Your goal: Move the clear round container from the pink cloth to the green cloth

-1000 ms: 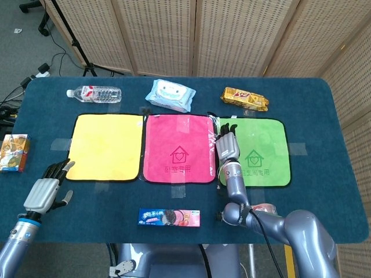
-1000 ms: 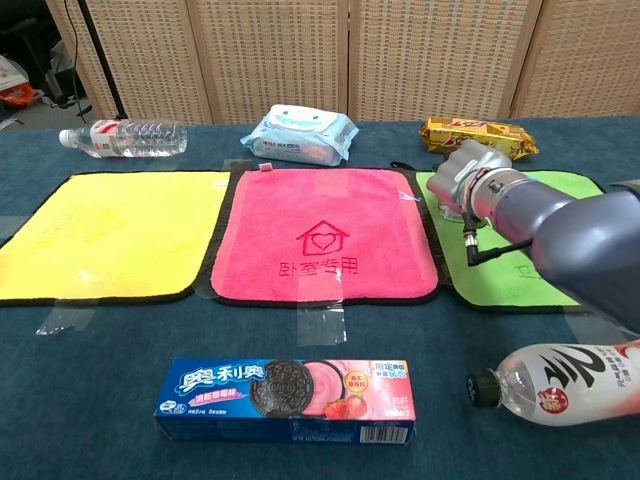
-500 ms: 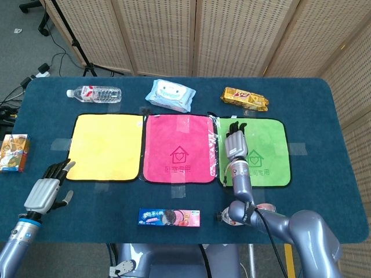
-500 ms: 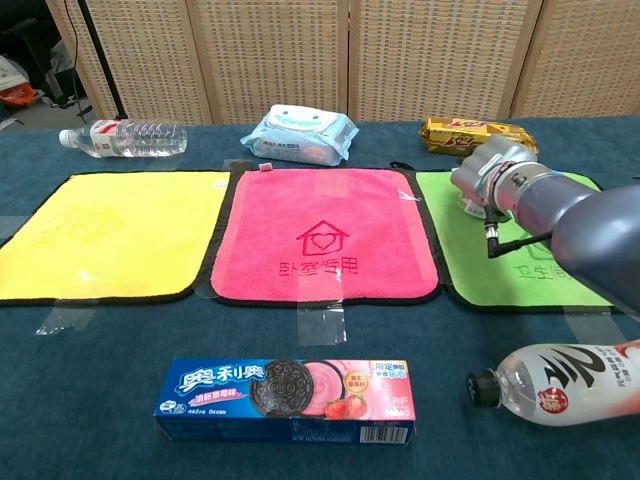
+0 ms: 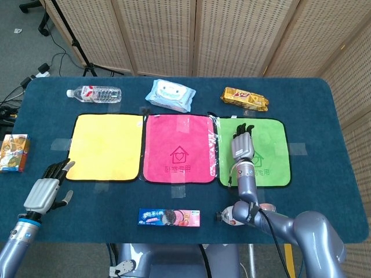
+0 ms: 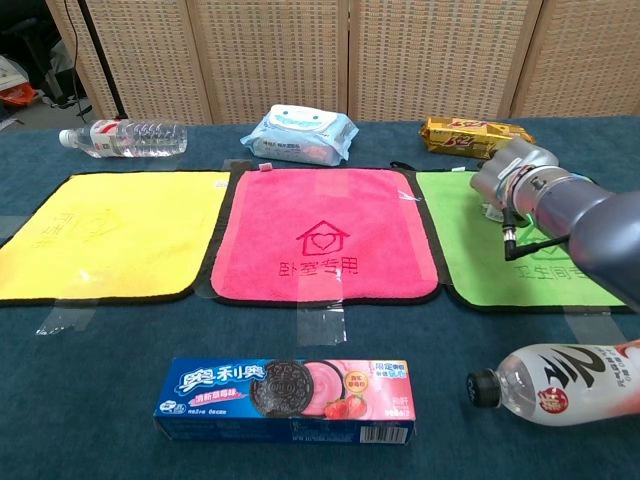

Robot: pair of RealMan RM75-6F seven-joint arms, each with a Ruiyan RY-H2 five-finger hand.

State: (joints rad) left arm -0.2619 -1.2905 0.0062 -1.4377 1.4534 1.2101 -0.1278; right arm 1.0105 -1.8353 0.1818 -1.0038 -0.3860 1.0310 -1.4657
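Head view: three cloths lie side by side across the middle of the table, one yellow cloth (image 5: 107,145) at 9 o'clock, one pink cloth (image 5: 179,147) in the centre and one green cloth (image 5: 272,142) at 3 o'clock. The pink one is bare. The right hand (image 5: 242,146) hangs over the green cloth's far-left part, fingers pointing toward 12 o'clock and bent down, likely because it covers its load; from above that load is hidden. The left hand (image 5: 45,190) rests at 8 o'clock, off the cloths, fingers loosely apart and holding nothing, so it looks idle. Along the far edge sit one water bottle (image 5: 94,92) at 10 o'clock, one pack of wipes (image 5: 170,95) at 12 and one snack packet (image 5: 246,99) at 1. One small box (image 5: 13,153) lies at 9 o'clock, one cookie box (image 5: 168,218) at 6.

Chest view: the right hand is bunched over the green cloth, and a pale glimpse of the clear round container (image 6: 491,209) shows beneath it, apparently clasped. Whether it touches the cloth is unclear. One drink bottle (image 6: 560,385) lies on its side at 5 o'clock.
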